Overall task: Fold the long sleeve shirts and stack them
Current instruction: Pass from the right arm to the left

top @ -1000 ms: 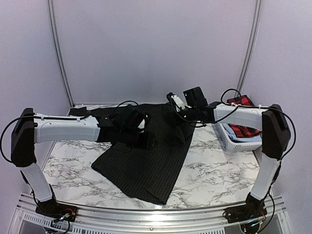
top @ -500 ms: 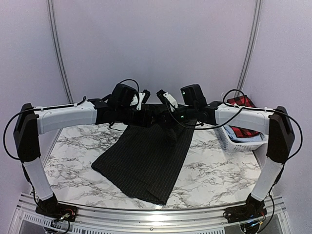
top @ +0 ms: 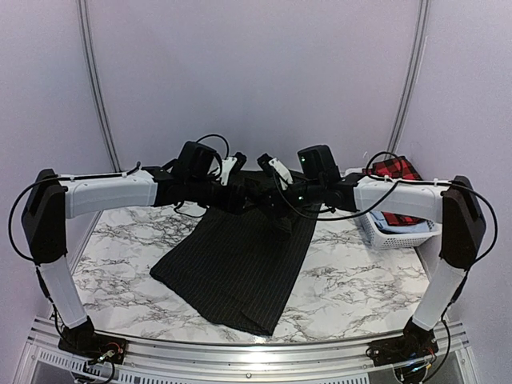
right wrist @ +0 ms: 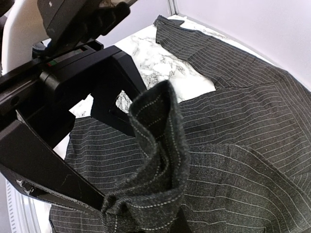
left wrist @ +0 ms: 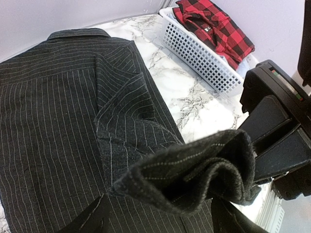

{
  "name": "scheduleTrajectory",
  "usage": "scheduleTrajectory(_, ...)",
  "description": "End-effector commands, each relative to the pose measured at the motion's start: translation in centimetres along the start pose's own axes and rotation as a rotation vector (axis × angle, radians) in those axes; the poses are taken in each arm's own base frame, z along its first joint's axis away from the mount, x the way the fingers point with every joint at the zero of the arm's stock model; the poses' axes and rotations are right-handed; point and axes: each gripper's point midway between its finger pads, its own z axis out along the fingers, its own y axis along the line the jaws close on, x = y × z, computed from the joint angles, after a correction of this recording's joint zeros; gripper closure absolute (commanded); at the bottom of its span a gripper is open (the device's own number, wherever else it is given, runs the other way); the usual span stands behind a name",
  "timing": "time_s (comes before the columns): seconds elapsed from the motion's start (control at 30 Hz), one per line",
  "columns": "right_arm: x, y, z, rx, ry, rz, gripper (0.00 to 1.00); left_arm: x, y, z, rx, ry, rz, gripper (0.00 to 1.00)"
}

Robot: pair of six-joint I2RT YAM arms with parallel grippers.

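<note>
Overhead, the left arm (top: 104,196) reaches in from the left of the frame toward the centre, and the left gripper (top: 238,192) hangs above the far side of the marble table (top: 352,280). In the right wrist view its two black fingers (right wrist: 124,73) stand wide apart with nothing clamped. A bunched fold of striped cloth rises just in front of them.

The black pinstriped shirt (top: 240,264) lies spread across the middle of the table, its hem toward the lower centre of the frame and its collar toward the back wall. One part is lifted off the surface at centre frame, where the two grippers nearly meet. Just right of centre, the right gripper (top: 276,196) is closed tight on that raised fold — the cloth crumples upward from between its jaws.

The right arm (top: 400,196) stretches in from the right edge. Behind it, at the table's right side, the red-and-black checked shirt (top: 398,172) lies in the white lattice basket (top: 376,232), well apart from the pinstriped one.
</note>
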Motion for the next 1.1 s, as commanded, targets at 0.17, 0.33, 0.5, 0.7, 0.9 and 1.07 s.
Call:
scheduleTrajectory(0.17,-0.2,2.6,-1.7,-0.102,-0.018,-0.014,0.98,-4.4,2.1,-3.6,-0.035,-0.158,0.052,0.22)
scheduleTrajectory(0.33,0.3,2.6,-2.3,-0.124,-0.009,-0.017,0.98,-4.7,0.8,-4.9,0.053,-0.148,0.11,0.2)
scheduleTrajectory(0.5,0.3,3.4,-2.4,-0.169,-0.014,-0.021,0.97,-3.6,-0.3,-3.1,0.162,-0.055,0.126,0.17)
scheduleTrajectory(0.7,0.3,2.4,-1.8,-0.132,-0.013,-0.01,0.96,-1.9,-2.2,-1.8,0.34,0.02,0.103,0.18)
scheduleTrajectory(0.9,0.5,1.9,-1.1,-0.132,-0.012,0.007,0.96,-1.2,-2.2,-1.1,0.369,0.045,0.081,0.23)
scheduleTrajectory(1.07,0.6,1.3,-0.8,-0.109,-0.011,0.027,0.83,-1.2,0.0,0.5,0.26,0.043,0.042,0.71)
